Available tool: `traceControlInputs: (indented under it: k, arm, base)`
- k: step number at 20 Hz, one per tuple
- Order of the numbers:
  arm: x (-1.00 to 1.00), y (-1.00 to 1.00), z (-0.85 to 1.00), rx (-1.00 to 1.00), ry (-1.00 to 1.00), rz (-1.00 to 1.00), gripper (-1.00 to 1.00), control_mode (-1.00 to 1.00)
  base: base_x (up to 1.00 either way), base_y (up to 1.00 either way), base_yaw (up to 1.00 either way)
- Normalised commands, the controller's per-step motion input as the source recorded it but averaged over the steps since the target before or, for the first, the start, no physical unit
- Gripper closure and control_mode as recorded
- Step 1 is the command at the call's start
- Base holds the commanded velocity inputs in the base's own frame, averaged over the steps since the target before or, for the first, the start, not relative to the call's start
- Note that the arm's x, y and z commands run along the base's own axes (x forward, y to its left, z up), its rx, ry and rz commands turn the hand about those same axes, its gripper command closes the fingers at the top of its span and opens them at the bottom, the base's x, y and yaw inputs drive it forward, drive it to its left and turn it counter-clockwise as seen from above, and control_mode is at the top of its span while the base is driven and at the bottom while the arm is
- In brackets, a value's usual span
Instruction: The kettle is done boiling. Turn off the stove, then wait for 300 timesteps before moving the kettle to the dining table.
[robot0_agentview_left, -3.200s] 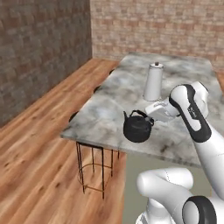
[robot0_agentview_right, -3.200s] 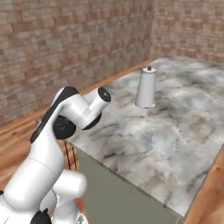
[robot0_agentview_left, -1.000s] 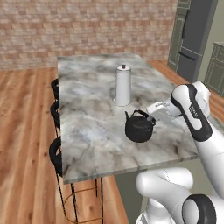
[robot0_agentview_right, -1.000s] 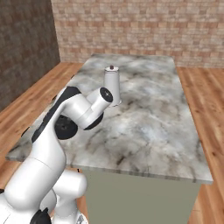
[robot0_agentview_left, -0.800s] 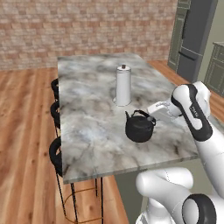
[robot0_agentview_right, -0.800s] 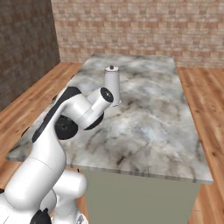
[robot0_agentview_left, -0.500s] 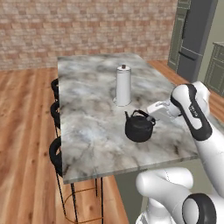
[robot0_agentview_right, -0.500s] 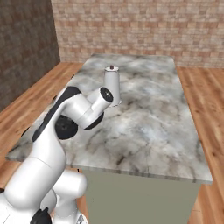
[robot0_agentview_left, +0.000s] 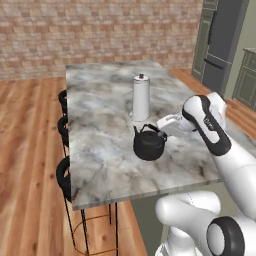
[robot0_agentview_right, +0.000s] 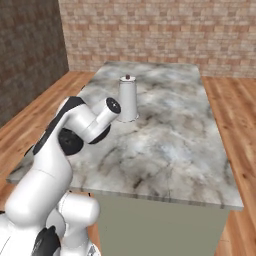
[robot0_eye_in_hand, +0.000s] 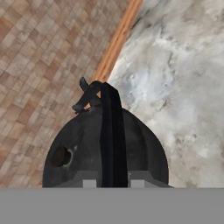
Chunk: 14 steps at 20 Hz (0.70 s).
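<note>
The black kettle (robot0_agentview_left: 149, 146) is over the near part of the dining table (robot0_agentview_left: 100, 130), on its marble top or just above it; I cannot tell if it touches. My gripper (robot0_agentview_left: 161, 131) reaches in from the right and is shut on the kettle's arched handle. In the hand view the kettle (robot0_eye_in_hand: 83, 148) sits right below the hand, its handle (robot0_eye_in_hand: 111, 127) running between my fingertips (robot0_eye_in_hand: 89, 183), spout pointing toward the table's edge. In the right base view my arm hides the kettle over the dining table (robot0_agentview_right: 175, 150). The stove is out of view.
A tall white canister (robot0_agentview_left: 141, 97) stands just behind the kettle, also seen as the canister (robot0_agentview_right: 128, 99). Black stools (robot0_agentview_left: 62, 172) line the table's left side. Dark cabinets and a fridge (robot0_agentview_left: 220, 45) stand at the far right. A brick wall (robot0_agentview_right: 150, 30) closes the back.
Between the oldest frames and a second ago the whole picture swung round with the base. Over the last second the arm and kettle have moved slightly left in the left base view, and the table has kept still.
</note>
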Motion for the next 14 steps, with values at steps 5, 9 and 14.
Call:
traceControlInputs:
  k: [5, 9, 14]
  arm:
    - [0.22, 0.27, -0.03, 0.00, 0.01, 0.00, 1.00, -1.00]
    - [0.14, 0.22, -0.06, 0.00, 0.01, 0.00, 1.00, -1.00]
    - [0.14, 0.09, -0.16, 0.00, 0.00, -0.02, 1.00, -1.00]
  base:
    - [0.00, 0.00, 0.00]
    - [0.00, 0.00, 0.00]
    - [0.00, 0.00, 0.00]
